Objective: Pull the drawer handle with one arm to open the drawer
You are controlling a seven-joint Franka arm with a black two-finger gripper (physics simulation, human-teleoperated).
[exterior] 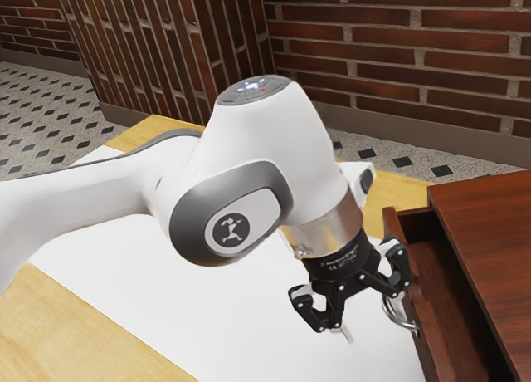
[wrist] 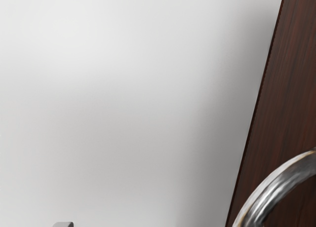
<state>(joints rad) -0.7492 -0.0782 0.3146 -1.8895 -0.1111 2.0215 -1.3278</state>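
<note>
**Beside the drawer front, jaws empty**

Over the white sheet my gripper hangs with its jaws spread wide, gripping nothing. Just beside the finger nearer the cabinet curves the metal handle, fixed to that dark wooden front. The drawer stands partly out of the cabinet, its hollow showing behind the front. Beyond rises a brick wall.

Red brick walls, diamond-patterned tile floor, light wooden table, white mat
</note>
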